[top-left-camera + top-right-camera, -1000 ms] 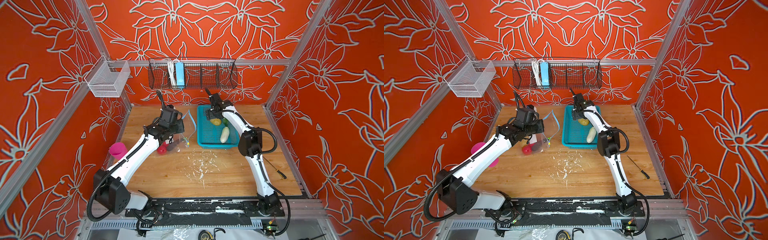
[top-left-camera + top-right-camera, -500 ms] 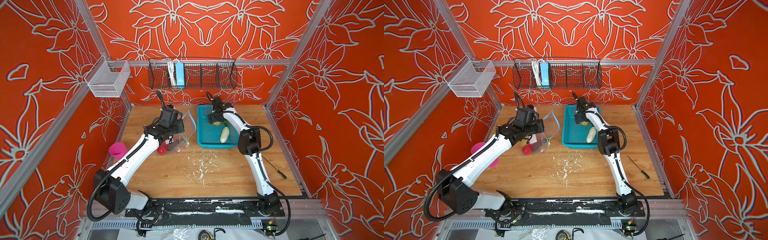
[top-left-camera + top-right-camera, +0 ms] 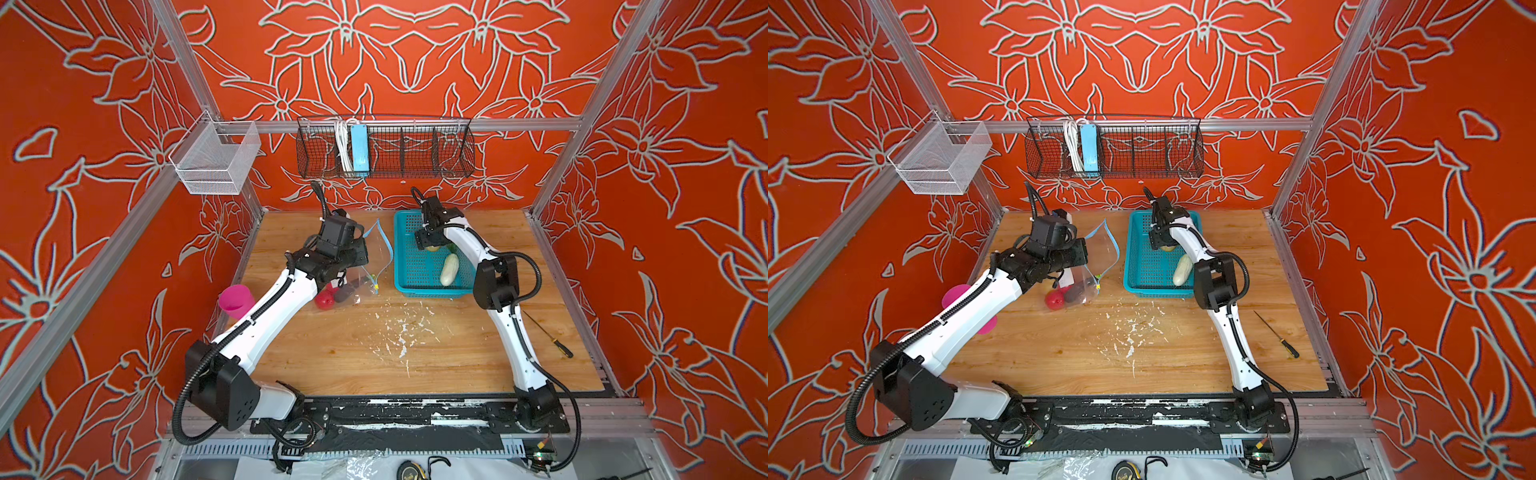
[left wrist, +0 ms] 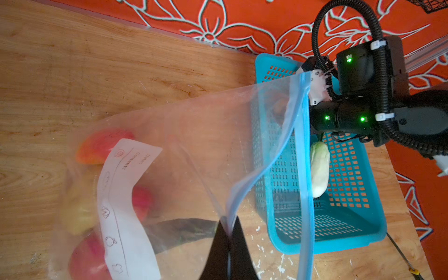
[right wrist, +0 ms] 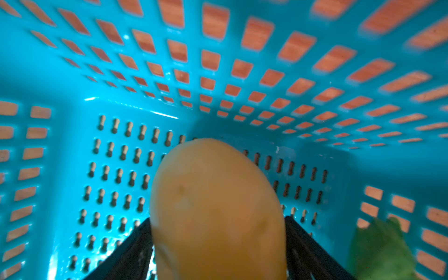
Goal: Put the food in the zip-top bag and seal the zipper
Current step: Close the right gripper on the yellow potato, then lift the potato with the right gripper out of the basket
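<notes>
The clear zip-top bag (image 4: 194, 145) lies left of the teal basket (image 3: 419, 291), with its mouth held up and open. My left gripper (image 4: 229, 232) is shut on one lip of the blue zipper (image 4: 304, 169). The yellowish slider (image 3: 376, 286) hangs at the lower end. Inside the bag lie red apples (image 3: 324, 300), a dark eggplant (image 4: 181, 230) and a red-yellow fruit (image 4: 97, 148). My right gripper (image 5: 217, 219) is down in the basket, its fingers against both sides of a tan potato (image 5: 218, 213). A white radish (image 3: 449, 269) lies beside it in the basket.
A pink cup (image 3: 236, 300) stands at the table's left edge behind my left arm. A screwdriver (image 3: 548, 334) lies at the right. White flecks (image 3: 395, 332) dot the middle of the wood. A black wire rack (image 3: 384, 145) hangs on the back wall.
My right gripper has sunk lower into the basket and its jaws have narrowed around the potato. The left arm and the bag have stayed put.
</notes>
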Robot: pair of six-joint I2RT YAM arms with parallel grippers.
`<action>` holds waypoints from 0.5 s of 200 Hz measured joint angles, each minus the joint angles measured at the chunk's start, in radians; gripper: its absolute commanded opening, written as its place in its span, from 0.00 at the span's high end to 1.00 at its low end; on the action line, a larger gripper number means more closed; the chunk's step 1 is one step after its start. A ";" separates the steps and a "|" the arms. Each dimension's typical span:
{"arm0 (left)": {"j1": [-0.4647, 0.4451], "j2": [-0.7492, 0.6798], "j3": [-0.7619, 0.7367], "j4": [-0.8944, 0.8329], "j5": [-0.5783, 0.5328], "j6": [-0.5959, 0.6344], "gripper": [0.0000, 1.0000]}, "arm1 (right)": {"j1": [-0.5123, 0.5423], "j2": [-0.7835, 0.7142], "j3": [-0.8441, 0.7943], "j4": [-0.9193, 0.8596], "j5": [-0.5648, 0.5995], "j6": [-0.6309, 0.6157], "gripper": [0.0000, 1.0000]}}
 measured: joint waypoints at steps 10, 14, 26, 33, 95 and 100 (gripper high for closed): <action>0.000 0.000 0.000 0.000 0.000 0.000 1.00 | 0.000 0.000 0.000 0.002 0.000 0.000 0.21; 0.000 0.000 0.000 0.000 0.001 0.000 1.00 | 0.000 0.000 0.000 0.004 0.001 0.000 0.21; 0.000 0.000 0.000 0.000 0.002 0.000 1.00 | 0.000 0.000 0.000 0.008 0.001 0.000 0.21; 0.000 0.000 0.000 0.000 0.003 0.000 1.00 | 0.000 0.000 0.000 0.010 0.001 0.000 0.21; 0.000 0.000 0.000 0.000 0.002 0.000 1.00 | 0.000 0.003 0.000 0.030 -0.002 0.028 0.44; 0.000 0.000 0.000 0.000 0.002 0.000 1.00 | 0.000 0.003 0.000 0.031 -0.005 0.030 0.45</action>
